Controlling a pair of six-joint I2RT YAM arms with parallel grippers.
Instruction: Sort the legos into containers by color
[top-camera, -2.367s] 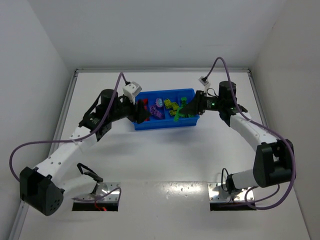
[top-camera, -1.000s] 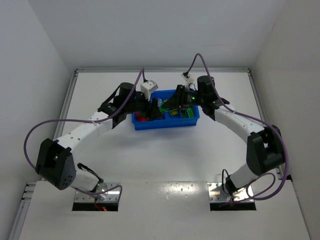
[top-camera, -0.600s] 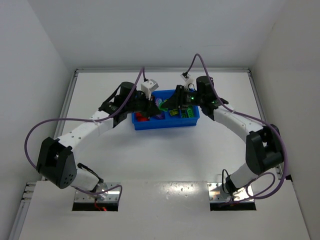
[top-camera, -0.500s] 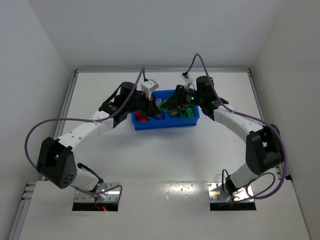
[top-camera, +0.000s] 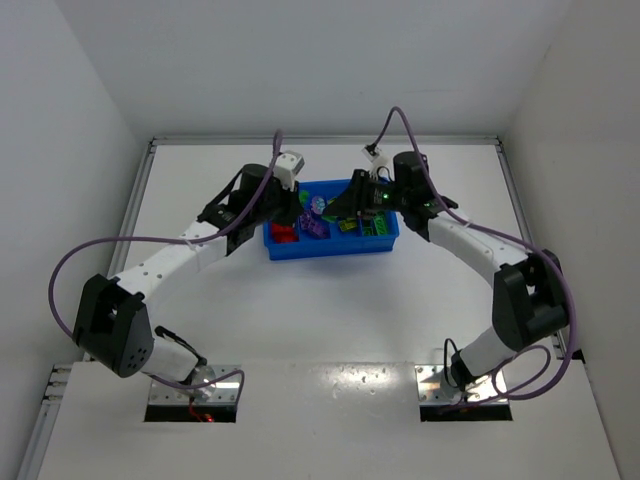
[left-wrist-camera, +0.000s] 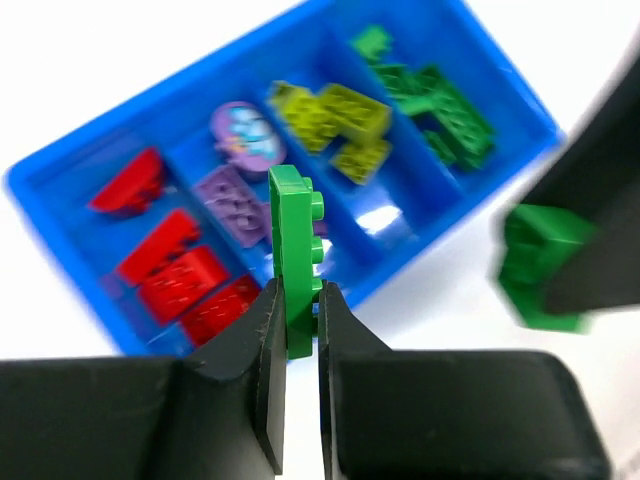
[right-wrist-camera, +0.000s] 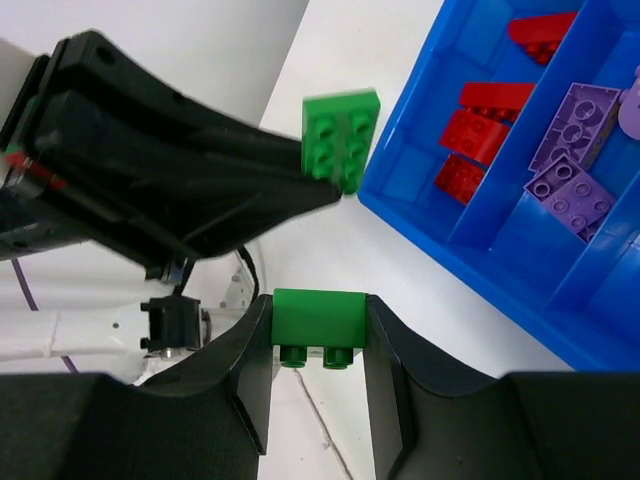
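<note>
Two green bricks are up in the air, one in each set of fingers, and they do not touch.

On the left, the left arm (top-camera: 180, 258) reaches across the white surface (top-camera: 330, 320) to the blue tray (top-camera: 330, 250). The left fingers (left-wrist-camera: 293, 322) are nearly closed and pinch the first green brick (left-wrist-camera: 293, 240) by its bottom end. It stands up straight, with its bumps facing right in the left wrist view. From above, these fingers hang over the left part of the tray.

The tray lies on the surface and has four long boxes side by side. In the left wrist view, the first box on the left has red bricks (left-wrist-camera: 175, 275). The next has purple bricks (left-wrist-camera: 235, 200) and a round purple piece (left-wrist-camera: 245, 130). The third has yellow-green bricks (left-wrist-camera: 335, 115). The last box on the right has green bricks (left-wrist-camera: 445, 110).

On the right, the right fingers (right-wrist-camera: 318, 335) are narrow too and squeeze the second green brick (right-wrist-camera: 318, 315) by its two sides. Its bumps point down in the right wrist view. It is near the first green brick, with a gap between them. In that view both bricks show just beside the red end of the tray. I cannot tell how high they are. The right arm (top-camera: 480, 250) bends in from the right side.
</note>
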